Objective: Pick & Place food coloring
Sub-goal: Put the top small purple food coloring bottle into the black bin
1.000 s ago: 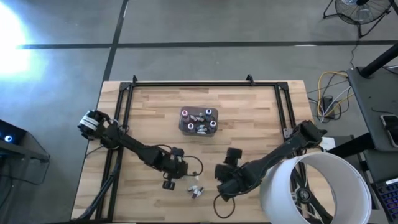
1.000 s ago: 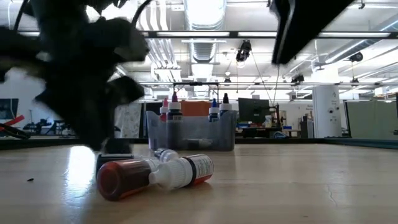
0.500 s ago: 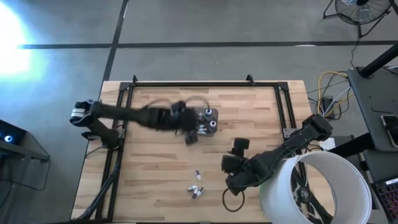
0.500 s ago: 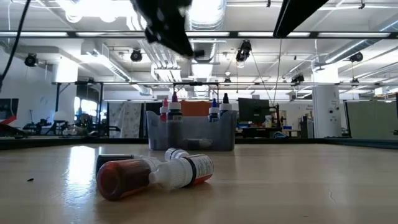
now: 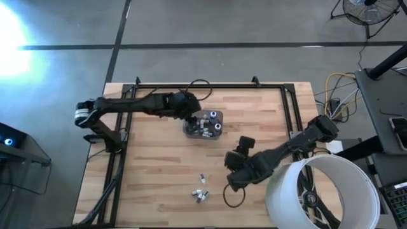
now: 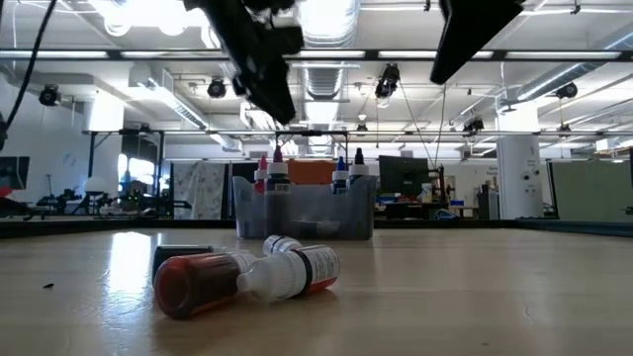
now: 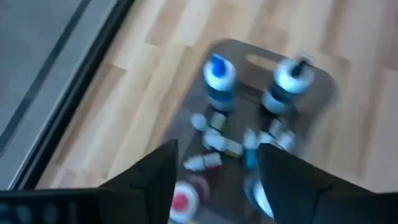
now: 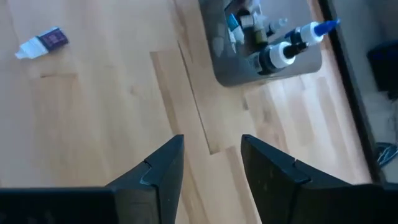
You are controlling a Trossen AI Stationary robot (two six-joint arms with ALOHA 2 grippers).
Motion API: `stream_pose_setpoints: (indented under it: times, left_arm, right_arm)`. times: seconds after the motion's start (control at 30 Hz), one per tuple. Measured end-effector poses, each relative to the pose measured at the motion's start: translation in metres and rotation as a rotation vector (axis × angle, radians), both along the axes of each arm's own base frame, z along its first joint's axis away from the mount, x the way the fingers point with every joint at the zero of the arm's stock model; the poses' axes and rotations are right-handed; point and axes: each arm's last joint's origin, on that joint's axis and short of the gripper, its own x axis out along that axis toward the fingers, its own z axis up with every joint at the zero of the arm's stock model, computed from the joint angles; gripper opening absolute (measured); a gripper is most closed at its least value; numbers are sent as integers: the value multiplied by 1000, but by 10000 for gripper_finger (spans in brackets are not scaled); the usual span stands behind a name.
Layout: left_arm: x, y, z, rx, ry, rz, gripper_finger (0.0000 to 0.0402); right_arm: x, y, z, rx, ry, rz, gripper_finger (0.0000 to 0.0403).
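High view: taking the grey tub point(image 5: 202, 124) as the landmark, the left end effector point(image 5: 193, 116) hangs right over the tub's far-left corner, its arm stretched across the table point(image 5: 159, 172) to get there. In the left wrist view its two fingers point(image 7: 152, 177) stand apart with nothing between them, open above the bottles already in the tub point(image 7: 217, 78), which looks to me like the pose of a drop-off spot: over the tub so that anything let go lands inside. Whether a bottle has just gone in I cannot tell.

In the tub, several food coloring bottles point(image 5: 213, 116) stand upright along the walls with smaller ones lying loose among them. Well in front of the tub, four small bottles point(image 5: 200, 191) lie on their sides on the bare wood, not yet collected; the low view shows a red one point(image 6: 198, 280) and a white-capped one point(image 6: 292, 269) lying against each other.

To the right of those strays and in front-right of the tub, the right end effector point(image 5: 234, 178) hovers above the wood, fingers point(image 8: 158, 171) parted and empty, probably waiting its turn.
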Motion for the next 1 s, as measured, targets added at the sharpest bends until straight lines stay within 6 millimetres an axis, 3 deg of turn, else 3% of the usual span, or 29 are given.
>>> stream_pose_setpoints:
  times: [0.13,0.2,0.37,0.5,0.63,0.77,1.0]
  left_arm:
    - [-22,-36,23,-1,-26,-117,204]
    - [-34,-59,25,-11,-35,-190,205]
    - [-64,-107,-5,-129,9,-248,206]
    - [-88,-133,-32,-238,45,-180,206]
    - [-106,-148,-51,-218,40,-85,206]
    - [-112,-156,-71,-196,43,-152,206]
    - [-117,-158,-115,-263,-3,-387,206]
  right_arm:
    - [13,-13,-3,92,22,21,155]
    - [25,-18,-10,195,-1,80,155]
    - [49,-37,-34,525,-76,183,155]
    - [57,-51,-48,722,-158,57,155]
    - [66,-53,-44,817,-277,-32,155]
    - [74,-50,-43,874,-337,-157,155]
    - [101,-35,-87,960,-241,-402,155]
